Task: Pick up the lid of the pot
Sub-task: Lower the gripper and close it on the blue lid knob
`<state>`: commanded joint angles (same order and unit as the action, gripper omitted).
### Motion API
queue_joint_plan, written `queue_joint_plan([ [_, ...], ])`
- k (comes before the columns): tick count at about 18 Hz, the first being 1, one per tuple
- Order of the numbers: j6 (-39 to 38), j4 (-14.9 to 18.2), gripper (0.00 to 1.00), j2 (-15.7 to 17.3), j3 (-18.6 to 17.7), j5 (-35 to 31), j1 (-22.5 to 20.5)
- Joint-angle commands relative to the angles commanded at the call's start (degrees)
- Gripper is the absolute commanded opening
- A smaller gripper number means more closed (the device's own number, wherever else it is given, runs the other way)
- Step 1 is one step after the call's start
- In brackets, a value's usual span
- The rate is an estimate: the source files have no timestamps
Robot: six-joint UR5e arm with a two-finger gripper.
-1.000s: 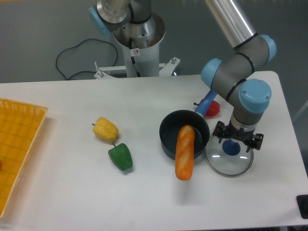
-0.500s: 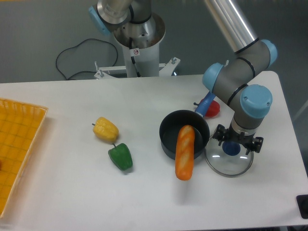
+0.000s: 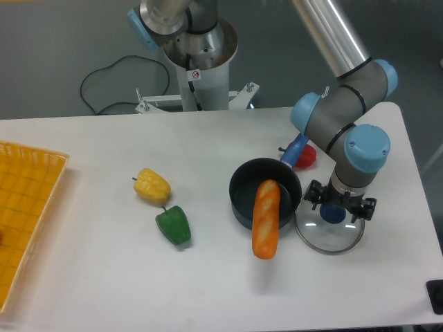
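End effector point(image 3: 337, 210) spread wide, one finger either side of the blue knob point(image 3: 332, 214).
The lid point(image 3: 328, 240) lies below it on the worktop point(image 3: 138, 277), right of frame; just left, a baguette point(image 3: 265, 232) leans out of the black pot point(image 3: 242, 190).
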<state>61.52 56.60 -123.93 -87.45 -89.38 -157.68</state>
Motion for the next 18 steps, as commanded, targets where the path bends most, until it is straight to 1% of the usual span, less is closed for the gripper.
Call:
queue_joint_plan([
  [2, 0.00, 0.00, 0.95, -0.09, 0.00, 0.00, 0.09],
  [5, 0.00, 0.00, 0.81, -0.18, 0.00, 0.00, 0.00],
  [9, 0.00, 0.00, 0.71, -0.18, 0.00, 0.00, 0.00],
  [10, 0.00, 0.00, 0.63, -0.18, 0.00, 0.09, 0.00],
  [11, 0.00, 0.00, 0.61, -0.18, 0.00, 0.09, 0.00],
  [16, 0.17, 0.17, 0.60, -0.26, 0.35, 0.00, 0.00],
  [18, 0.26, 1.05, 0.58, -0.18, 1.22, 0.09, 0.00],
])
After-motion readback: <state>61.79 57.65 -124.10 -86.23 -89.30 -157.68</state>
